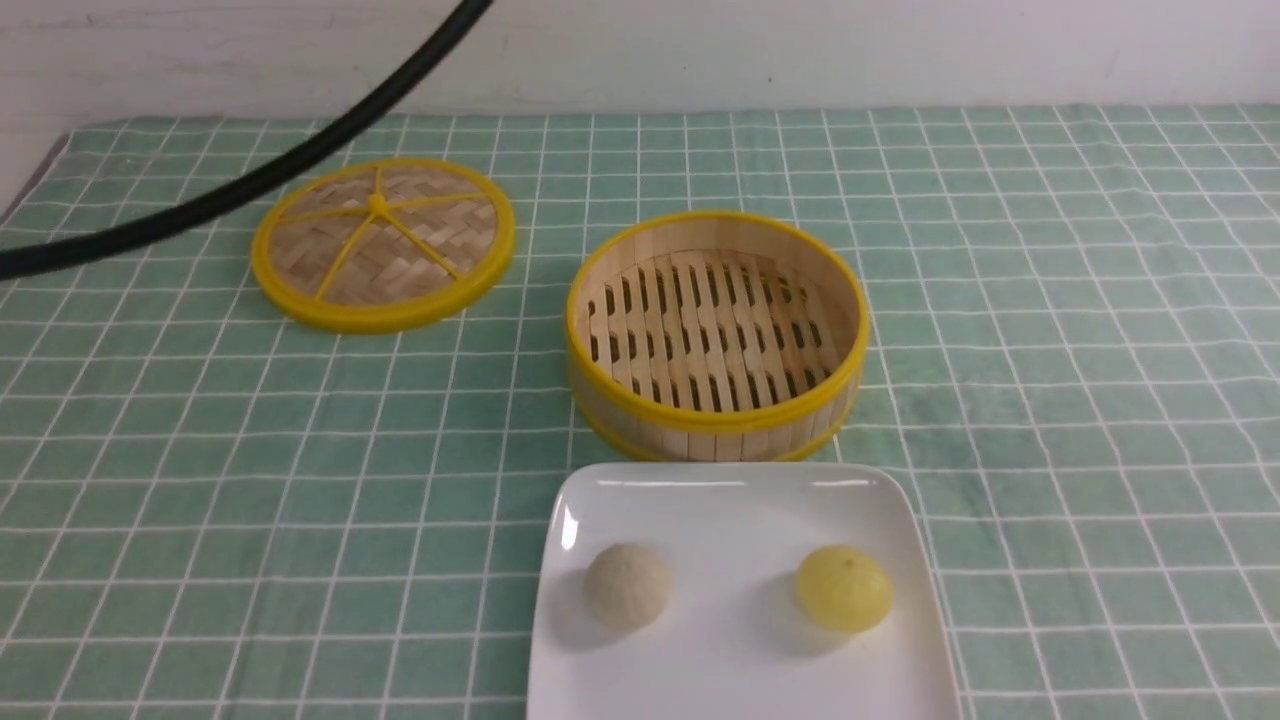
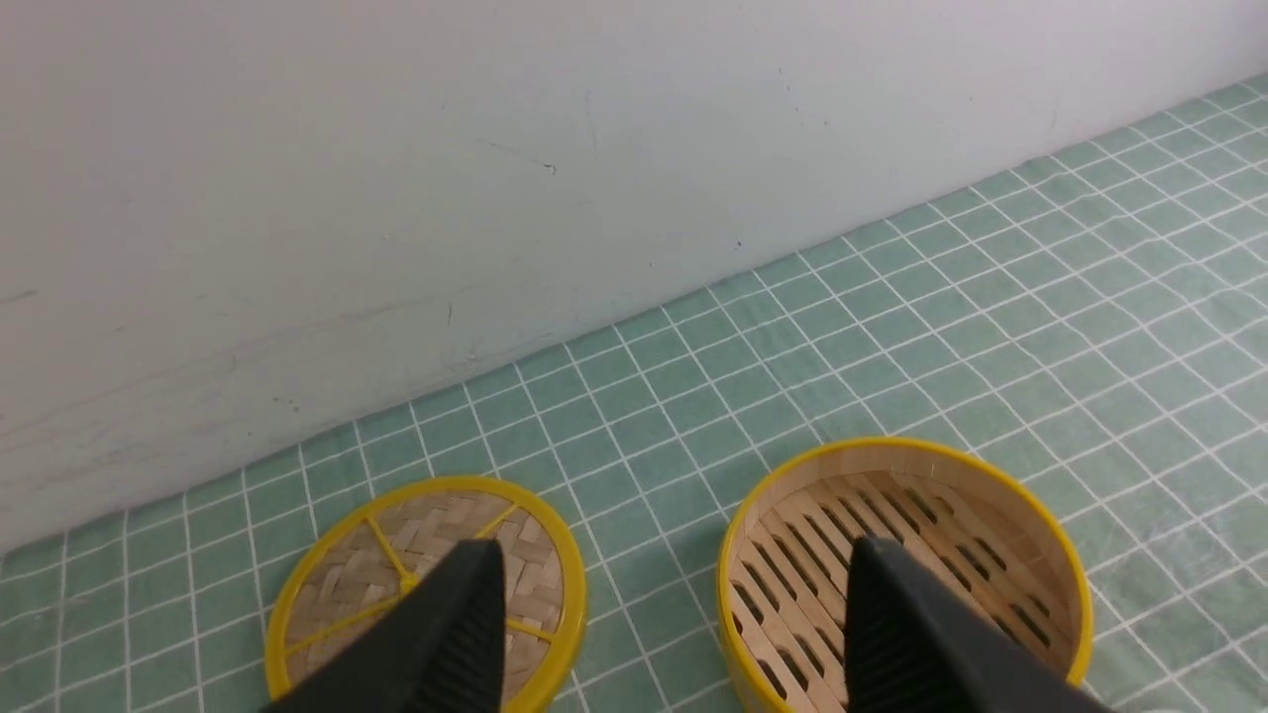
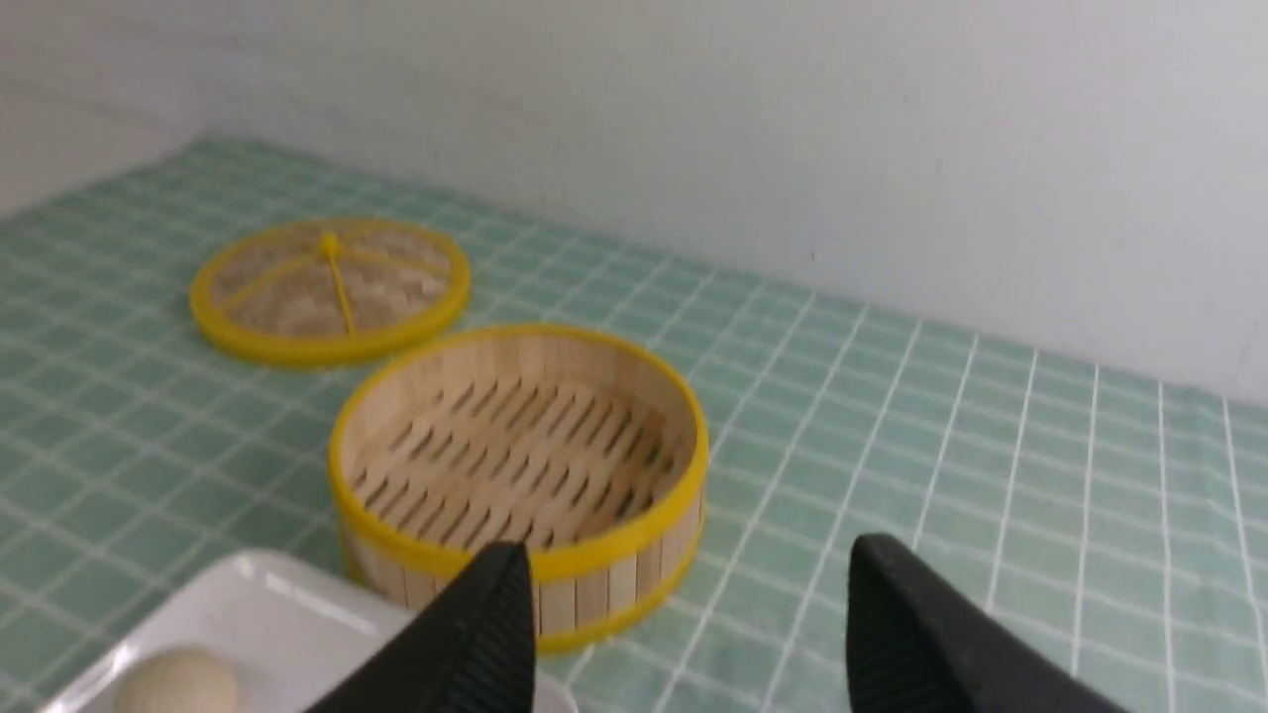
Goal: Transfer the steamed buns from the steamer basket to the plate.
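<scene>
Lid left of steamer basket

beige bun, yellow bun: apart on white square plate | steamer basket: upright (empty), just behind plate

Both buns on plate, before basket.

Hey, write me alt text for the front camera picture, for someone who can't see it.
A beige bun and a yellow bun sit apart on a white square plate in the foreground. Behind it stands the empty steamer basket, its lid lying flat farther left on the green checked tablecloth.
</scene>
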You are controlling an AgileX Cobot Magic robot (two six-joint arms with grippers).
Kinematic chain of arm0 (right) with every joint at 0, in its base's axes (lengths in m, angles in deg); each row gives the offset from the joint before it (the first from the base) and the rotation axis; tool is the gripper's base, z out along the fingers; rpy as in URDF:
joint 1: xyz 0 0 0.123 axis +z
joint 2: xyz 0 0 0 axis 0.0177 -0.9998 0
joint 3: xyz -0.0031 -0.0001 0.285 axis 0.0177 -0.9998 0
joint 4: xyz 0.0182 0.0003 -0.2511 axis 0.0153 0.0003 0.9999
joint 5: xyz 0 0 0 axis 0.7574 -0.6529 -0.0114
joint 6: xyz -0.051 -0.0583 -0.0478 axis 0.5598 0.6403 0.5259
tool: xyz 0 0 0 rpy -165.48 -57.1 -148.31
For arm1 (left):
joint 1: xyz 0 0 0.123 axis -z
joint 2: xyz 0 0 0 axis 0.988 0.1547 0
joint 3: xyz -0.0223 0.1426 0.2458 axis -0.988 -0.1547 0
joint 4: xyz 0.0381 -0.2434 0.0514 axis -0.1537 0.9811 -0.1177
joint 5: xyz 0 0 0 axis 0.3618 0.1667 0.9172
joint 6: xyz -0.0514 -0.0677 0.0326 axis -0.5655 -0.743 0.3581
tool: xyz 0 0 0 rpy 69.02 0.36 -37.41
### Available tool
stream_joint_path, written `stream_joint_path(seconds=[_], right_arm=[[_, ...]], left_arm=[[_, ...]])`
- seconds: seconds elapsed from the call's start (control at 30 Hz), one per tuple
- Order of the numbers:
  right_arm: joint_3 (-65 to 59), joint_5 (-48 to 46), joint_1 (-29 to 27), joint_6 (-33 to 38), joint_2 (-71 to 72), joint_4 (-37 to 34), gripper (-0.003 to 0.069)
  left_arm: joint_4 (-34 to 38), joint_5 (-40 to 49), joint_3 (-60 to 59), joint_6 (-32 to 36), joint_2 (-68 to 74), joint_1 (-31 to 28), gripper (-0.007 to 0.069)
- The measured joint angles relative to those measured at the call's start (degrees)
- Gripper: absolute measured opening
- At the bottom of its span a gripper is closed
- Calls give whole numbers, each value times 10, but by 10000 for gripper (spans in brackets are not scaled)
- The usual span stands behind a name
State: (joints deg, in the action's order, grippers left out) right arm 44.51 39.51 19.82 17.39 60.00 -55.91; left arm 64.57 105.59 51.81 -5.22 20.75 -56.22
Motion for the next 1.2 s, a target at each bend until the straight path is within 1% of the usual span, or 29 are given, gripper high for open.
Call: stream_joint_path(seconds=[0.03, 0.13, 0.17, 0.2, 0.27, 0.33, 0.37, 0.4, 0.57, 0.67, 0.77, 0.97, 1.07, 1.2], right_arm=[[-13, 42, 0, 0, -1, -3, 395], [-18, 57, 0, 0, 5, -5, 355], [-19, 56, 0, 0, 6, -5, 351], [-20, 45, 0, 0, 19, -5, 326], [-20, 23, 0, 0, 36, -6, 302], [-20, -23, 0, 0, 65, -6, 272], [-20, -27, 0, 0, 71, -6, 270], [-20, -56, 0, 0, 97, -6, 253], [-22, -110, 0, 0, 169, -5, 247], [-25, -136, 0, 0, 213, 15, 246], [-31, -160, 0, 0, 225, 36, 246], [-58, -236, 0, 0, 226, 69, 246], [-75, -241, 0, 0, 226, 69, 246], [-113, -213, 0, 0, 226, 69, 246]], left_arm=[[1, 8, 0, 0, 0, 0, 466], [7, 24, 0, 0, 0, 0, 466], [7, 26, 0, 0, 0, 0, 466], [9, 32, 0, 0, 0, 0, 466], [9, 35, 0, 0, 0, 0, 466], [9, 36, 0, 0, 0, 0, 466], [9, 36, 0, 0, 0, 0, 466], [9, 36, 0, 0, 0, 0, 466], [10, 35, 0, 0, 0, 0, 466], [10, 34, 0, 0, 0, 0, 466], [10, 34, 0, 0, 0, 0, 466], [11, 34, 0, 0, 0, 0, 456], [17, 32, 0, 0, 0, 0, 440], [26, 28, 0, 0, 1, 0, 424]])
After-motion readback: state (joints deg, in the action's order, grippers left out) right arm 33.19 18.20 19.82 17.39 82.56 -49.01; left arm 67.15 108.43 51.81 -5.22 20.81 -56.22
